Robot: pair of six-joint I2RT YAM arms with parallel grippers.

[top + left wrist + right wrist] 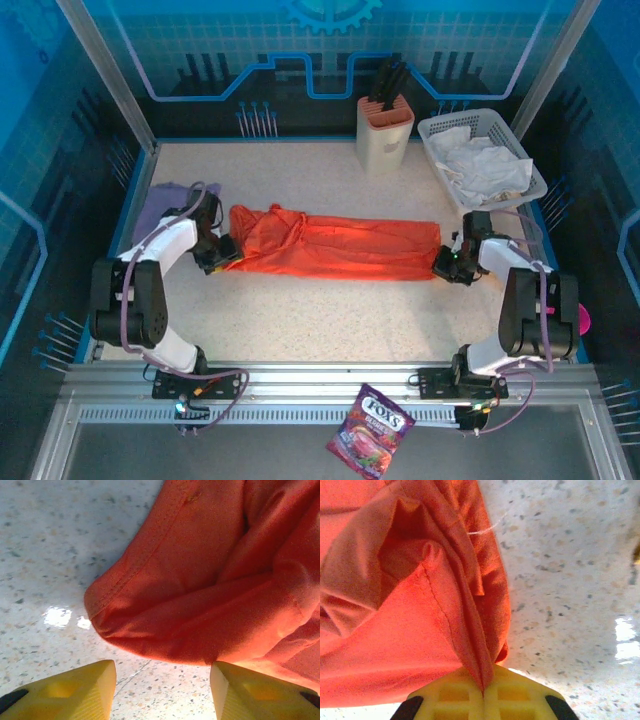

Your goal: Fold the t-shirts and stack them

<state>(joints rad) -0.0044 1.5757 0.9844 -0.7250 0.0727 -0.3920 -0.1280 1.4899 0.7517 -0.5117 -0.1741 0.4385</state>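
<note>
An orange-red t-shirt (pixel 335 245) lies folded into a long strip across the middle of the table. My left gripper (pixel 222 255) sits at its left end, open, its yellow fingers (pixel 75 692) apart with bare table between them and the shirt's hem (pixel 165 630) just ahead. My right gripper (pixel 447 263) is at the strip's right end, shut on a pinched fold of the orange-red t-shirt (pixel 480 665). A lavender-purple t-shirt (pixel 165 200) lies bunched at the far left, behind my left arm.
A white basket (pixel 438 130) holding pale crumpled cloth stands at the back right. A beige knife block (pixel 385 130) stands at the back centre. A candy bag (pixel 370 432) lies on the metal rail near the arm bases.
</note>
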